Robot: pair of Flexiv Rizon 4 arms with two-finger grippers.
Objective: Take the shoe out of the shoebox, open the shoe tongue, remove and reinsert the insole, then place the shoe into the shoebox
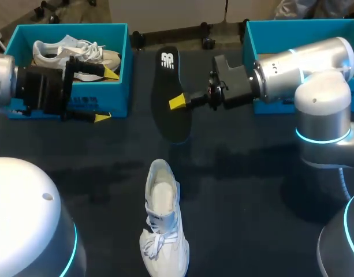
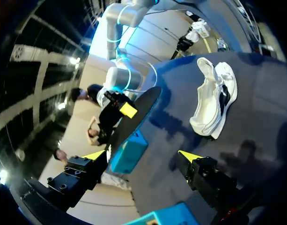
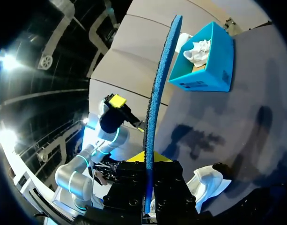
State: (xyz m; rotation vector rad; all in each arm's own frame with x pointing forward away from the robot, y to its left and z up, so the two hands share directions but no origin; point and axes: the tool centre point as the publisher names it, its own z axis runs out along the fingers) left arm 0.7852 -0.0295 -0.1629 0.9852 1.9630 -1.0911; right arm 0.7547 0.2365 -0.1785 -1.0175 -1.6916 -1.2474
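Observation:
A black insole [image 1: 167,86] hangs in the air over the middle of the table, with my right gripper [image 1: 178,103] shut on its edge. In the right wrist view the insole [image 3: 157,103] stands edge-on between the fingers of that gripper [image 3: 147,161], its blue underside showing. A white shoe [image 1: 163,222] lies on the dark table near the front, laces toward me. My left gripper [image 1: 106,95] stands open and empty in front of the left teal shoebox [image 1: 116,98], which holds a second white shoe [image 1: 73,52]. From the left wrist, the open gripper [image 2: 142,155] faces the insole [image 2: 134,123] and the shoe [image 2: 213,98].
A second teal shoebox [image 1: 252,40] stands at the back right, behind my right arm. The left shoebox [image 3: 204,75] with its shoe shows beyond the insole in the right wrist view.

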